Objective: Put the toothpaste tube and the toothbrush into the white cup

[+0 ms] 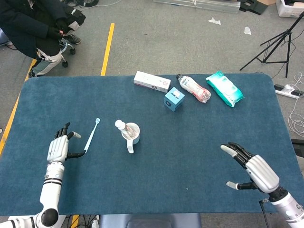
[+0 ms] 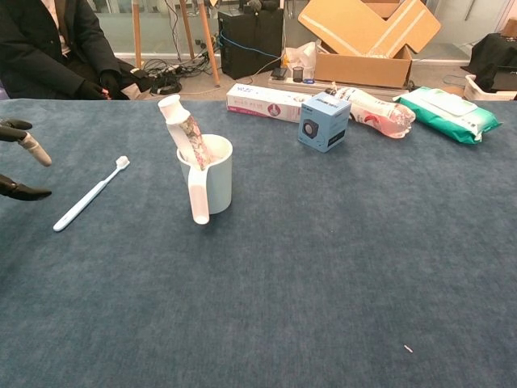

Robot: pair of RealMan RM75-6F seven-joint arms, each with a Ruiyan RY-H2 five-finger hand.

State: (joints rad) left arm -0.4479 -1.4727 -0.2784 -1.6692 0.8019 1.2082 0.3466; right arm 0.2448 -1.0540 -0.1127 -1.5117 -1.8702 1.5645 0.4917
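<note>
The desk (image 2: 323,267) wore matt, napped blue cloth. The white cup (image 2: 212,179) and toothbrush (image 2: 87,196) looked smooth, glossy plastic; both hands (image 1: 58,150) (image 1: 256,172) showed silvery metal-like shells.

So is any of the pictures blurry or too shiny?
Head view: sharp all over, soft even light, no glare on the blue table. Chest view: also clear, with a faint shadow beside the white cup; only the left robot hand is cut off at the edge.
</note>
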